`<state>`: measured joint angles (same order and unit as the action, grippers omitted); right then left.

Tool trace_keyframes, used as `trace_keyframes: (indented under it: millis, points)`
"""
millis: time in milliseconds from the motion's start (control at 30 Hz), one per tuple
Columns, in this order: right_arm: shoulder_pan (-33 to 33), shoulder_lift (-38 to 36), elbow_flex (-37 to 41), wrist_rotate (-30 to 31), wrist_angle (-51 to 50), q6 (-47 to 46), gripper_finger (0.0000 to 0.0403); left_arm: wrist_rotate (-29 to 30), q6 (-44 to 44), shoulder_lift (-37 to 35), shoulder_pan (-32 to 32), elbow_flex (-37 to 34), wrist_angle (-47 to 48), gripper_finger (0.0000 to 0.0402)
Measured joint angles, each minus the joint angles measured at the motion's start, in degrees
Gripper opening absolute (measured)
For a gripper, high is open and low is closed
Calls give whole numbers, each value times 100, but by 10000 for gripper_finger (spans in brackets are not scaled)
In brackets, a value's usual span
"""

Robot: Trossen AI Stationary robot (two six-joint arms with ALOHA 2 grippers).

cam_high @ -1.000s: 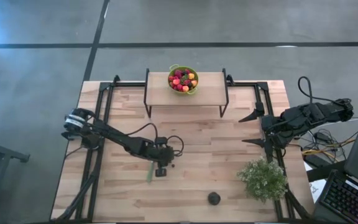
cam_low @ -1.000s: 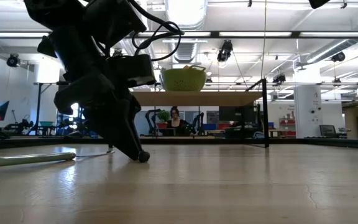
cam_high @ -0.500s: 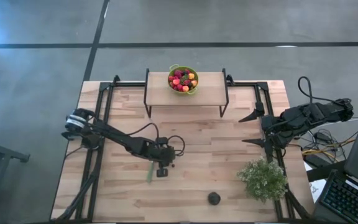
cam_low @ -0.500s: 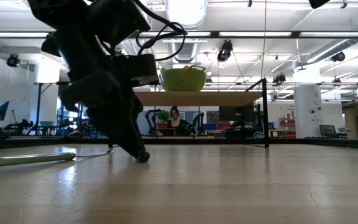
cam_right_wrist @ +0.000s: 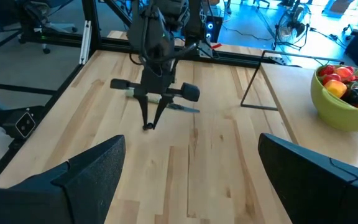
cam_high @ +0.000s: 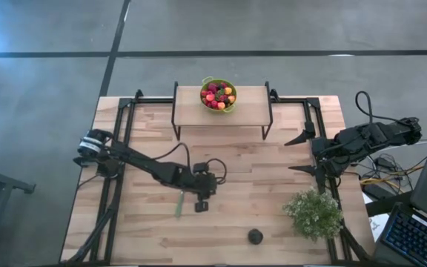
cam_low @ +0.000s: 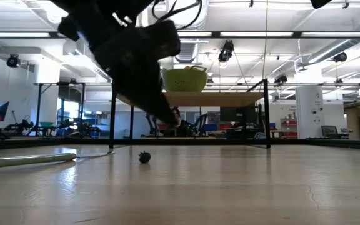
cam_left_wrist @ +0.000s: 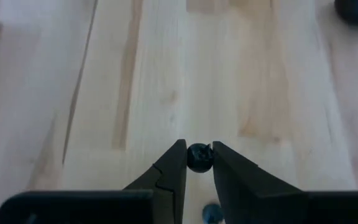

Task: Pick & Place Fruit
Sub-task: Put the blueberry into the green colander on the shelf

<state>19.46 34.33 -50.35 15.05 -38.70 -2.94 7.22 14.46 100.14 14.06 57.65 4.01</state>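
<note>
Overhead, the left gripper [cam_high: 201,206] hangs mid-worktop [cam_high: 258,185]; the right gripper [cam_high: 301,153] waits wide open. Low down, a stray berry [cam_low: 144,157] lies beneath. Left wrist: fingers [cam_left_wrist: 173,171] pinch a small dark berry [cam_left_wrist: 199,157], likely soft, light and crushable, so grip gently across its middle.

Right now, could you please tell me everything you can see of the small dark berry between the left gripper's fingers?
The small dark berry is round and nearly black, with a faint sheen. It is pinched at the very tip of the left gripper, with one of the fingers pressing on each side. It is held above the pale wooden table and does not touch it.
</note>
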Motion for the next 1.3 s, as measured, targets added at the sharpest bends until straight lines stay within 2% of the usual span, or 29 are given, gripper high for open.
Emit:
trace_keyframes:
  millis: [267, 533, 833, 1100, 1300]
  points:
    - [0, -4, 1, 0, -1, 0, 363, 20, -177, -7, -218, 507, -1, 74]
    - [0, -4, 0, 0, -2, 0, 363, 21, -735, -11, -498, 1277, 34, 74]
    - [1, -2, 1, 0, 0, 0, 363, 39, -1292, -15, -756, 2407, 710, 74]
    - [0, 0, 1, 2, 0, 0, 363, 444, -1661, -17, -1085, 3377, 1574, 74]
    - [0, 0, 2, 0, 0, 0, 363, 837, -1887, -21, -1491, 3851, 1989, 74]
